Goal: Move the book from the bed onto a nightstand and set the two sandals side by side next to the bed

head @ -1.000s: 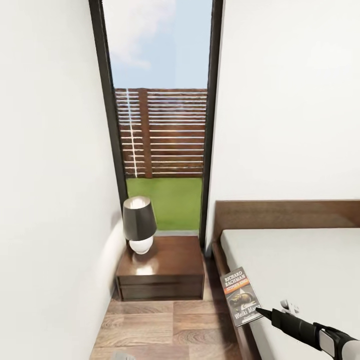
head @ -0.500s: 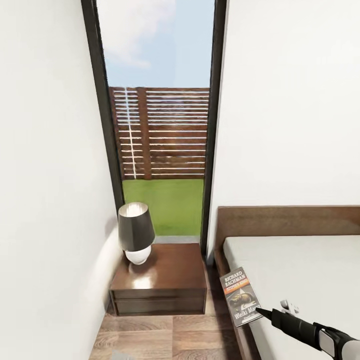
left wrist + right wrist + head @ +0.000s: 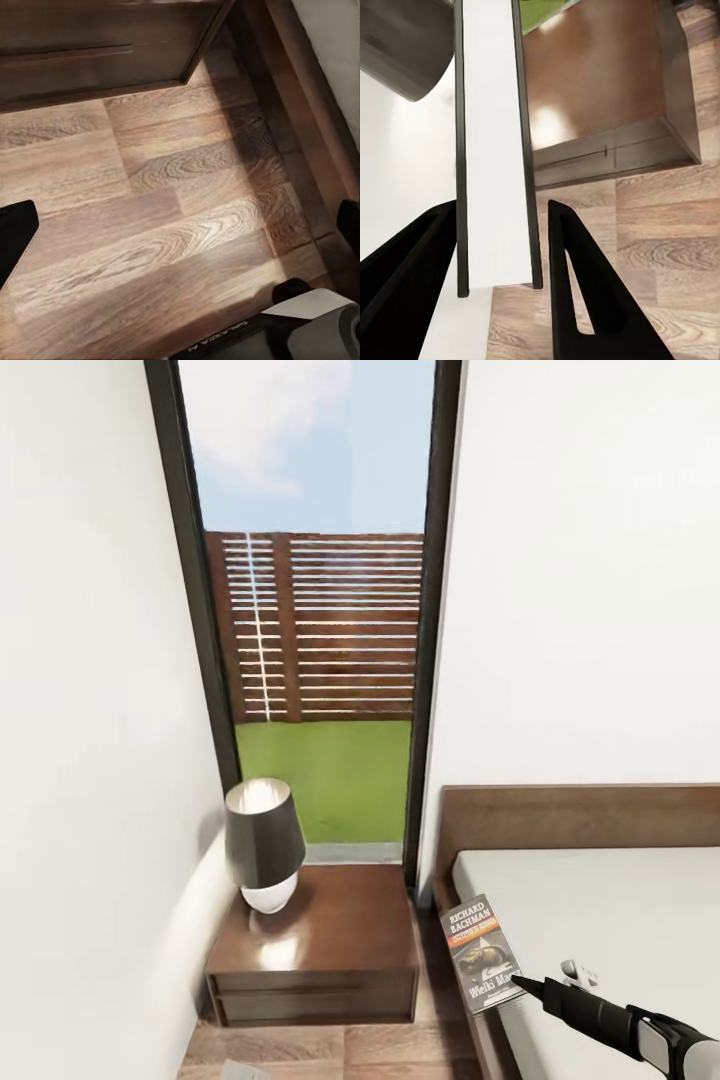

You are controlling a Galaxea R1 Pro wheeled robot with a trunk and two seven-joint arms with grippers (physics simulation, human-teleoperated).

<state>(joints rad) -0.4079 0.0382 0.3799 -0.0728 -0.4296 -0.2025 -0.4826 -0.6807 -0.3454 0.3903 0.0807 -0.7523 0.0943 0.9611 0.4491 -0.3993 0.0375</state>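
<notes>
The book (image 3: 482, 953), dark with white "Richard Bachman" lettering and an orange band, hangs tilted over the near corner of the bed (image 3: 600, 920). My right gripper (image 3: 518, 986) is shut on its lower edge. In the right wrist view the book's white page edge (image 3: 495, 150) stands between the black fingers (image 3: 577, 285), with the nightstand (image 3: 600, 82) beyond. The dark wooden nightstand (image 3: 330, 940) stands left of the bed under the window. My left gripper (image 3: 180, 229) is open over the wood floor, near the nightstand's base (image 3: 97, 45). The sandals are out of view.
A lamp (image 3: 262, 843) with a dark shade and white base takes the nightstand's back left corner; the glossy top in front and right of it is bare. A white wall stands close on the left. The bed's dark frame (image 3: 300, 127) borders a narrow strip of floor.
The whole picture has shifted: the nightstand and lamp now sit lower and larger, so the camera has come nearer. The book and right gripper keep their place in the view.
</notes>
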